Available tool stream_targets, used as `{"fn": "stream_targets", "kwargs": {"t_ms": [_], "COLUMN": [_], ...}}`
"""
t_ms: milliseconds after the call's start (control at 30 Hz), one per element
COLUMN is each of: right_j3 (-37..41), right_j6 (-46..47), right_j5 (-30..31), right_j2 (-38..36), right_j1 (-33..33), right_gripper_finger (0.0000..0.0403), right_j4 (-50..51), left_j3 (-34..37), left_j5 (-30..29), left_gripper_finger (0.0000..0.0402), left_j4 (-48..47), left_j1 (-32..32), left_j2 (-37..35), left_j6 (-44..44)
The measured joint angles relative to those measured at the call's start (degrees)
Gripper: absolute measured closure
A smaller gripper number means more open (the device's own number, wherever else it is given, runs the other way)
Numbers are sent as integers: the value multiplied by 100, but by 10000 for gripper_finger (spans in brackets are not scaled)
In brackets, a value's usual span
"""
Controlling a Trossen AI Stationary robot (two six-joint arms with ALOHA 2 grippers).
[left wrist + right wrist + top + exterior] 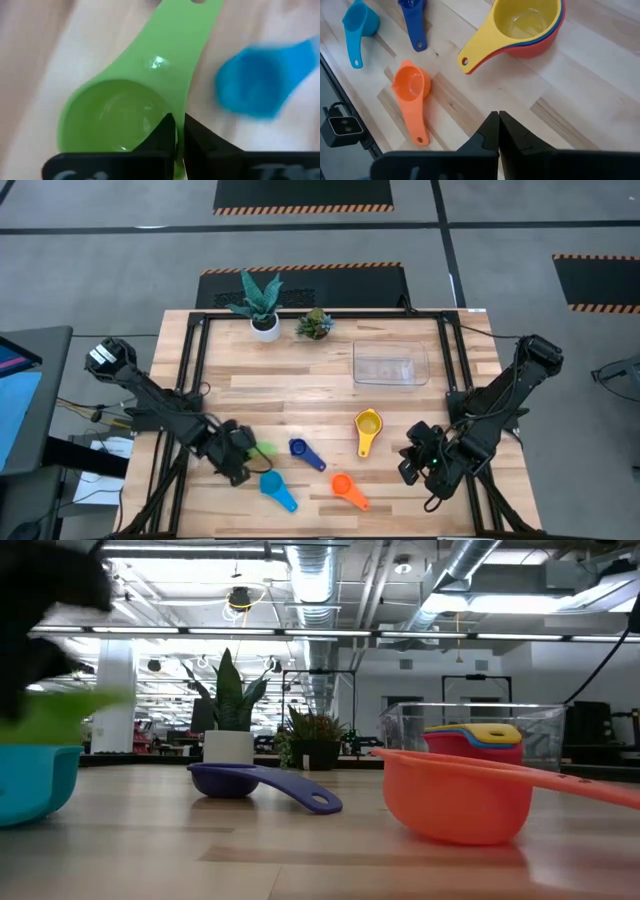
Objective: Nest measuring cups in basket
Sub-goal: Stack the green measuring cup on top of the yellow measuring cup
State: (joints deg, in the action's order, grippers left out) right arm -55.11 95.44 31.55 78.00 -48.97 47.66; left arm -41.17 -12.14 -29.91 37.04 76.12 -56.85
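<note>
- Your left gripper (176, 145) is closed on the rim of the green cup (120, 115) at the near left of the worktop (300, 390); only the left wrist view shows this pinch, while from above the cup is a green sliver (264, 449) beside the gripper (237, 455).
- Your right gripper (498, 132) is closed and empty, above bare wood at the near right (418, 463).
- From above you see one yellow cup (367, 425); the right wrist view shows it nested in a blue and a red cup (540, 47).
- The dark blue cup (303, 450), light blue cup (275, 486) and orange cup (345, 488) lie apart near the front edge.
- The clear basket (391, 364) sits at the back, right of centre, away from every cup.
</note>
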Motion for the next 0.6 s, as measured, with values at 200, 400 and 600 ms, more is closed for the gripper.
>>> {"fn": "stream_targets", "kwargs": {"t_ms": [200, 400, 600], "right_j3": [0, -188, -606], "right_j6": [-2, -329, -402], "right_j5": [-4, 529, 1608], "right_j2": [0, -140, -428], "right_j1": [-1, -163, -550], "right_gripper_finger": [379, 386, 384], "right_j4": [103, 279, 956], "left_j3": [-1373, -2585, -3843], "left_j5": [-349, 526, 781], "left_gripper_finger": [400, 401, 401], "left_j4": [218, 874, 509], "left_j1": [-1146, -2221, -2884], "left_j2": [21, 800, 2249], "left_j6": [3499, 7727, 9849]}}
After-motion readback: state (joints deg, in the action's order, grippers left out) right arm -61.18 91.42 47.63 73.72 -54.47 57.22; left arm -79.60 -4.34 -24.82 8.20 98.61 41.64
